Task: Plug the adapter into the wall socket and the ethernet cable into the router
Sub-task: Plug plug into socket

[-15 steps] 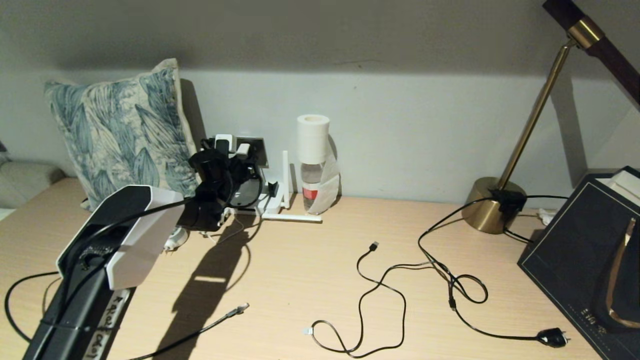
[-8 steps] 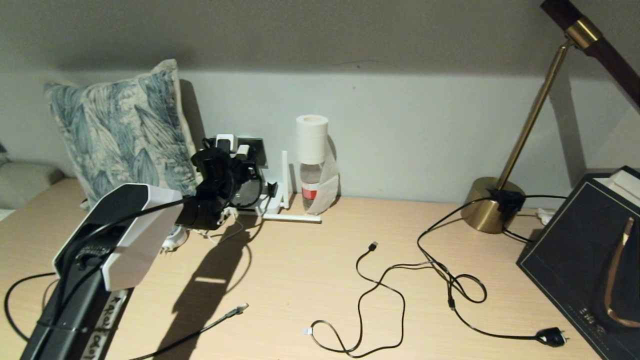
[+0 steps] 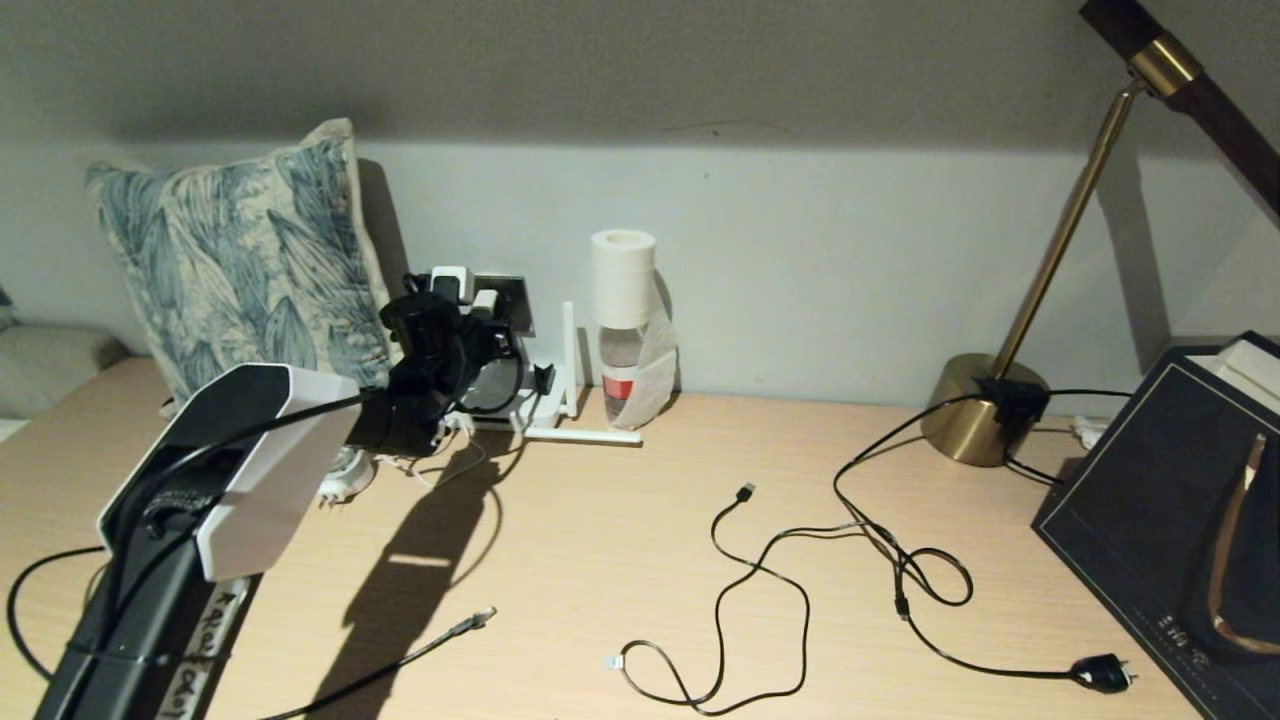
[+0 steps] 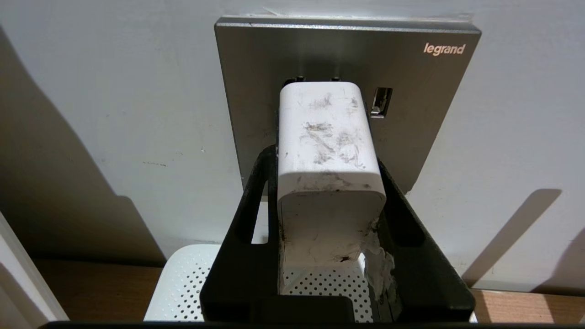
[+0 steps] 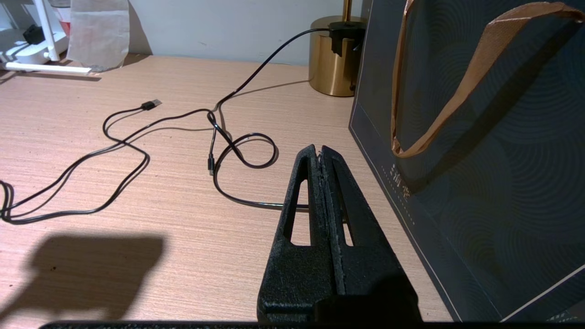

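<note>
In the left wrist view my left gripper [image 4: 325, 161] is shut on the adapter [image 4: 327, 137], a scuffed white block clamped between the two black fingers. Its front end sits against the wall socket [image 4: 411, 91], a brushed-grey plate, with a thin dark gap at the top edge. In the head view the left gripper [image 3: 437, 335] is at the wall socket [image 3: 516, 296], above the router [image 3: 500, 395]. The ethernet cable [image 3: 400, 660] lies loose on the desk, its clear connector [image 3: 483, 614] free. My right gripper [image 5: 320, 151] is shut and empty, low over the desk.
A patterned pillow [image 3: 240, 260] leans on the wall left of the socket. A bottle with a paper roll [image 3: 625, 330] stands right of the router. A thin USB cable [image 3: 760, 580], a pronged plug [image 3: 1100, 675], a brass lamp base [image 3: 980, 410] and a dark bag [image 3: 1170, 520] lie to the right.
My left arm has shifted slightly, keeping the gripper and adapter at about the same height at the socket. The cables on the desk have not moved.
</note>
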### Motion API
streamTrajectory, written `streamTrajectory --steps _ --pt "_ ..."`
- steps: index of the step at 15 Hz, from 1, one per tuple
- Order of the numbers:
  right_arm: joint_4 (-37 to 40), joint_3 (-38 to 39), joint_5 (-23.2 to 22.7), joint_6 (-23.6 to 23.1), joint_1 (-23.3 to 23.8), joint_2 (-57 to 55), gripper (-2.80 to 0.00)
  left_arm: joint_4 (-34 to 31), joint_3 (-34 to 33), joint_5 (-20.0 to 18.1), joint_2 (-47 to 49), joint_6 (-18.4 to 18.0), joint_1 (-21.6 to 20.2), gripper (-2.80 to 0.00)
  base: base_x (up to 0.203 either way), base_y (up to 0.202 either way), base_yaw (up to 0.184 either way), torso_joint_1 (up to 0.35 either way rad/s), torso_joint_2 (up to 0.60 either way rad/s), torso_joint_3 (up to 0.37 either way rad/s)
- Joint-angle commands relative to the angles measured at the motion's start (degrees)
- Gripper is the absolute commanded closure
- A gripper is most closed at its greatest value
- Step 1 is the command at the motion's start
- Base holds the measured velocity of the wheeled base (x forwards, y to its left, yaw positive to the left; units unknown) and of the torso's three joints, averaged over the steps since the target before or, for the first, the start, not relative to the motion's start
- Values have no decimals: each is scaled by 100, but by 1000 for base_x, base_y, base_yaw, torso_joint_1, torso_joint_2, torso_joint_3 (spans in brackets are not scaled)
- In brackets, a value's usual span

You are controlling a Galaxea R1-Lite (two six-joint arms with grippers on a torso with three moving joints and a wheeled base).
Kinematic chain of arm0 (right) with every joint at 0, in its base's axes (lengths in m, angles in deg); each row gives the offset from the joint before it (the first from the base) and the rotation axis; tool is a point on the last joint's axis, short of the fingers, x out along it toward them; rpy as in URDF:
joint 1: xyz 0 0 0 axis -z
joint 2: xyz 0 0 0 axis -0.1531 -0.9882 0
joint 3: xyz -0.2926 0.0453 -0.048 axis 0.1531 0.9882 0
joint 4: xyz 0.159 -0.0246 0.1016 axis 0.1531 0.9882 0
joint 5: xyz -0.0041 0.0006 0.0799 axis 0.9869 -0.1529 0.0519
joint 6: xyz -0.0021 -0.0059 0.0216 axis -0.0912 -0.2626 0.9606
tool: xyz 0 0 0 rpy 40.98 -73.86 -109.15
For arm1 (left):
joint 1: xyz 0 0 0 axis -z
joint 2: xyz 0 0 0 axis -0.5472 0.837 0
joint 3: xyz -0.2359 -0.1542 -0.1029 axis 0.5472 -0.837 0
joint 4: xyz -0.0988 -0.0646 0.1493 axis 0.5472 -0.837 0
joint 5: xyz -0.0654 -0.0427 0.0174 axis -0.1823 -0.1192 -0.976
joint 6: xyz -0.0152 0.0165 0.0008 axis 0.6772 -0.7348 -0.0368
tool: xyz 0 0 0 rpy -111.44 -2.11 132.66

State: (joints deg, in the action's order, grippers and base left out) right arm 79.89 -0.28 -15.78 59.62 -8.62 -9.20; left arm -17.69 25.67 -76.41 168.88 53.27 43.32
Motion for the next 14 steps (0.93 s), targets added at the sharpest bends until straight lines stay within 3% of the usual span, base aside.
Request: streamTrajectory --steps 1,14 --pt "-5 149 0 -2 -1 0 0 4 1 17 -136 -1 -12 0 0 0 0 0 0 0" --pt "-5 149 0 -2 -1 0 0 -65 1 -97 -327 -10 -21 0 0 0 0 0 0 0"
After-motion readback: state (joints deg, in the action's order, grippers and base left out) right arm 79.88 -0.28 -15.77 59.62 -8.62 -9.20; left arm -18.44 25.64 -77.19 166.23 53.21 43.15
